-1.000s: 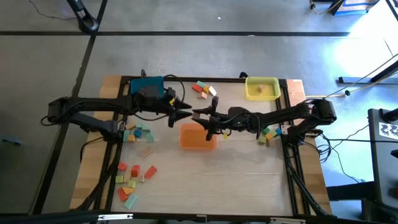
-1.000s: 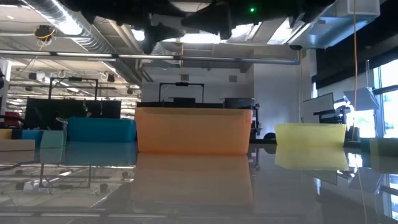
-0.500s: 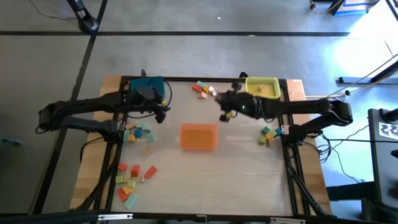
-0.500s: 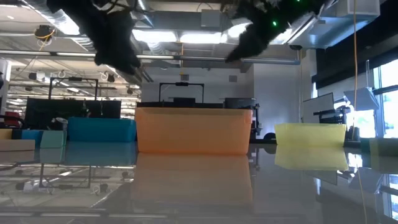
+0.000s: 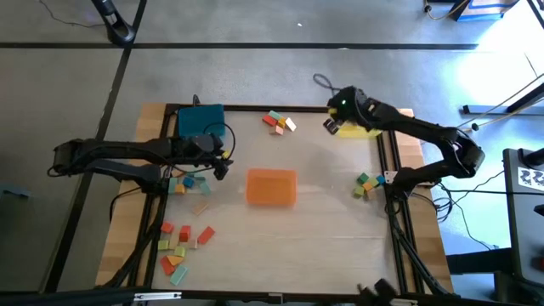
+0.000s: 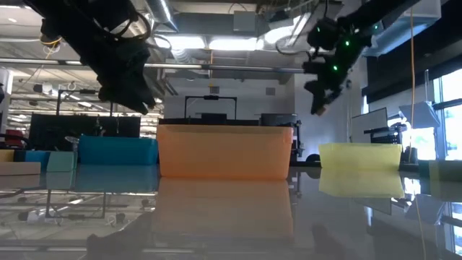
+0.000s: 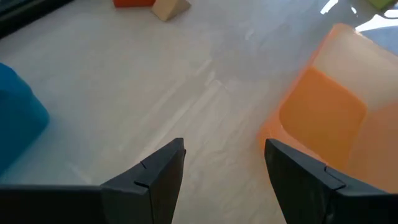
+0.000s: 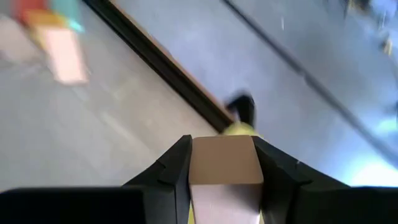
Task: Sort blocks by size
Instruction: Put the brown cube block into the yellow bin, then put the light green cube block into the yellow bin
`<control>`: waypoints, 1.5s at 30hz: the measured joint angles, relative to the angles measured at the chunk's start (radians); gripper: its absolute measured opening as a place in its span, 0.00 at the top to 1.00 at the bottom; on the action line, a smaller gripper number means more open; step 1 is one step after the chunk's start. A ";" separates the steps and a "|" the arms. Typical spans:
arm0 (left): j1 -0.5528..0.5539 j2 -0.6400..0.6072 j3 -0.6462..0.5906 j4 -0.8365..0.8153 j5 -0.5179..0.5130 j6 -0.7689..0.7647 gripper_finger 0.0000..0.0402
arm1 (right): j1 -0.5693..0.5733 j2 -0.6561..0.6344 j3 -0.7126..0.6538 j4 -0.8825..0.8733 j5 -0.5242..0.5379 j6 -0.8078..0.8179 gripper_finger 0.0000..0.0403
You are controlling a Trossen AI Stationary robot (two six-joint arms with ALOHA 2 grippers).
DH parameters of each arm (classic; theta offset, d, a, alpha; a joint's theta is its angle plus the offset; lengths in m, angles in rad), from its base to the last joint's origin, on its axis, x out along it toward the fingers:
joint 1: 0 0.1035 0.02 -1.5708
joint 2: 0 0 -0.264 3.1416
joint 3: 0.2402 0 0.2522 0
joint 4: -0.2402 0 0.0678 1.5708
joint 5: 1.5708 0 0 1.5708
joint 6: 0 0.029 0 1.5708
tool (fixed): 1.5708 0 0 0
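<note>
My right gripper [image 8: 224, 163] is shut on a tan block [image 8: 224, 160], high above the table by the left edge of the yellow tray [image 5: 361, 126]; it also shows in the high view [image 5: 330, 126] and the low view [image 6: 320, 101]. My left gripper [image 7: 225, 163] is open and empty above bare table, left of the orange tray [image 5: 271, 186]; it also shows in the high view [image 5: 223, 163]. Loose coloured blocks lie flat in groups at the far middle [image 5: 279, 121], the left [image 5: 187, 182], the near left [image 5: 183, 242] and the right [image 5: 367, 183]. My right gripper pinches the tan block by two opposite sides [image 8: 198, 163] between its two fingers. The fingers slant downward. The block is lifted clear of the table and the trays.
A blue tray [image 5: 201, 119] stands at the far left, the orange tray in the middle, the yellow tray at the far right. A dark frame [image 5: 387, 170] runs round the table. Bare table lies between the orange and yellow trays.
My right gripper has gone from above the orange tray toward the table's far right, to the yellow tray's left edge. My left gripper has drawn back from the middle toward the table's left edge and come lower.
</note>
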 joint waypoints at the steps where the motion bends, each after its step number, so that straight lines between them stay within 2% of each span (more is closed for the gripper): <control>1: 0.000 0.000 0.000 0.000 0.000 0.000 0.48 | -0.031 0.005 0.000 -0.020 -0.015 0.012 0.67; 7: 0.001 0.000 0.000 0.024 -0.001 0.008 0.48 | -0.180 0.067 0.000 -0.064 -0.114 0.066 0.67; 14: 0.000 0.000 0.000 0.050 0.000 0.013 0.48 | -0.266 0.159 0.000 -0.068 -0.194 0.091 0.64; 24: 0.000 0.000 0.000 0.047 0.000 0.029 0.48 | -0.264 0.183 0.000 -0.076 -0.192 0.102 0.47; 27: 0.001 0.000 0.000 0.047 0.000 0.031 0.48 | -0.264 0.167 0.017 -0.145 -0.193 0.094 0.40; 32: 0.001 0.000 0.000 0.047 0.000 0.035 0.48 | -0.203 0.099 0.061 -0.274 -0.218 0.085 0.33; 39: 0.001 0.000 0.000 0.047 0.000 0.057 0.48 | -0.014 -0.007 0.071 -0.420 -0.228 0.119 0.32; 45: 0.001 0.000 0.000 0.048 0.000 0.057 0.48 | 0.164 -0.039 0.071 -0.577 -0.228 0.223 0.32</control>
